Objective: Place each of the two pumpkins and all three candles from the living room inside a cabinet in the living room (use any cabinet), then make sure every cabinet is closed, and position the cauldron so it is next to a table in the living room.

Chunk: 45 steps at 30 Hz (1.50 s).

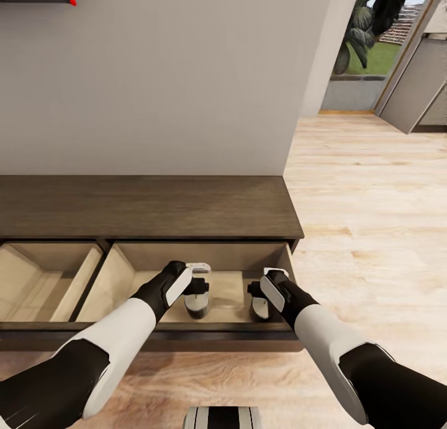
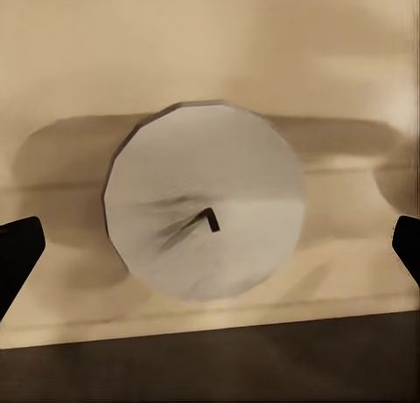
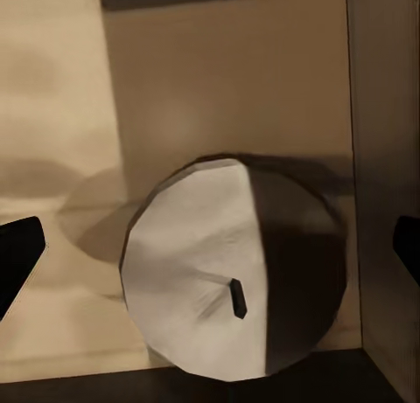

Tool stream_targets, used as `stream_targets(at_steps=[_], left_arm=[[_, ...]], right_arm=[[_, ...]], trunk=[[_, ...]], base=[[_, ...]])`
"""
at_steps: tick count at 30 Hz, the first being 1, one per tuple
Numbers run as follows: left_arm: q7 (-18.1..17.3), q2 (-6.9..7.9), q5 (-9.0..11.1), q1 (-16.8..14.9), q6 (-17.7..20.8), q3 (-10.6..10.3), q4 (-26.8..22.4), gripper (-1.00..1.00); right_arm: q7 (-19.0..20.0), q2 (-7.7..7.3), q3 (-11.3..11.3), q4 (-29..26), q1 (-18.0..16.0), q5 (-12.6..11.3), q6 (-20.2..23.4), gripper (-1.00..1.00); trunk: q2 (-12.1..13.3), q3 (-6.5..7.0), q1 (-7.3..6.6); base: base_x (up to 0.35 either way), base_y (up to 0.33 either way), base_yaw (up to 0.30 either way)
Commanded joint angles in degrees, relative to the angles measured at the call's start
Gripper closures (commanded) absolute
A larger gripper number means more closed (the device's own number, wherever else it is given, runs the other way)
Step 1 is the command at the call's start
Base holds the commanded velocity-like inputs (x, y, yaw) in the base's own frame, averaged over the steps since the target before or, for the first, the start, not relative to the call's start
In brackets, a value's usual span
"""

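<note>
Both my jaws hang spread over a candle (image 2: 206,212) each, standing free in the cabinet (image 1: 149,205) drawer (image 1: 236,292) for storing

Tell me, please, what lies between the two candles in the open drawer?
Bare drawer floor; in the head view nothing sits between the left candle and the right candle.

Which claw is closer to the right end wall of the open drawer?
The right claw. It hangs over a candle near the open drawer's right end wall. The left claw is farther toward the drawer's middle, above another candle. Both claws are open.
</note>
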Motion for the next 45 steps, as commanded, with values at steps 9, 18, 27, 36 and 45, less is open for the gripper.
stream_targets(at_steps=[9,18,27,36,45], left_arm=[[0.48,0.05,0.63,0.10,0.38,-0.39,-0.22,-1.00],[0.41,0.05,0.72,0.11,0.60,-0.39,-0.20,-1.00],[0.53,0.06,0.89,0.06,3.09,-0.40,-0.07,-1.00],[0.56,0.20,0.97,0.09,5.13,-0.39,0.02,-1.00],[0.56,0.54,1.03,0.10,5.88,0.04,0.30,-1.00]], right_arm=[[-0.49,0.00,0.51,-0.05,-0.03,-0.64,0.26,-1.00],[-0.49,0.10,0.53,0.24,-0.03,-0.75,0.68,-1.00],[-0.49,0.05,0.45,2.95,-0.03,-0.74,0.90,-1.00],[-0.39,0.00,0.42,4.11,-0.04,-0.78,0.97,-1.00],[0.07,0.25,0.49,3.55,-0.03,-0.87,0.97,-1.00]], trunk=[[0.11,1.96,-0.24],[0.23,3.95,-0.47],[0.35,5.94,-0.70],[0.47,7.94,-0.93],[0.59,9.93,-1.17]], base=[[0.000,0.000,0.000],[0.000,0.000,0.000],[0.000,0.000,0.000],[0.000,0.000,0.000],[0.000,0.000,0.000]])
